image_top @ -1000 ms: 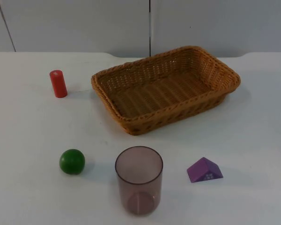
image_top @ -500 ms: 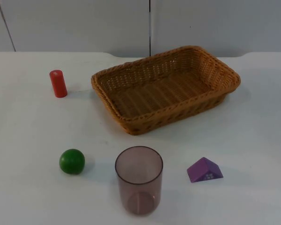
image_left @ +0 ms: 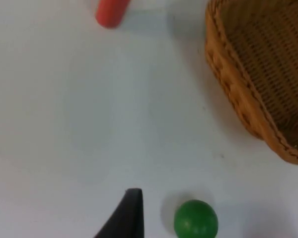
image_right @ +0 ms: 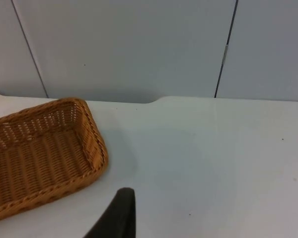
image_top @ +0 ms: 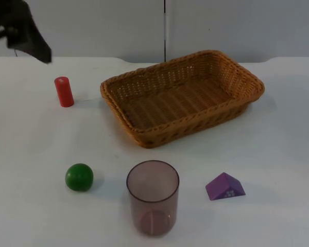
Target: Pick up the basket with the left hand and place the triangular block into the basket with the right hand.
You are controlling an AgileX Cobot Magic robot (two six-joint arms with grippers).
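Centrally on the white table (image_top: 31,144) sits a wicker basket (image_top: 181,96), rectangular, woven, empty; it looks light and fairly stiff w/ a thick braided rim, so the rim of the short wall nearest the red cylinder (image_top: 64,91) seems the best place to pinch. Triangular block (image_top: 224,187), purple, lies near the front edge, well apart from the basket, beside a clear plastic cup (image_top: 152,197); prob. light, hard, w/ sloped faces that could slip, so grip across its flat ends. Left gripper (image_top: 28,33) hangs above the far left of the table, behind the cylinder; can't tell if its fingers are apart or closed. Left wrist view looks down on the basket's edge, cylinder and a green ball (image_left: 195,219). Right arm waits; its wrist view looks across the basket's far corner.
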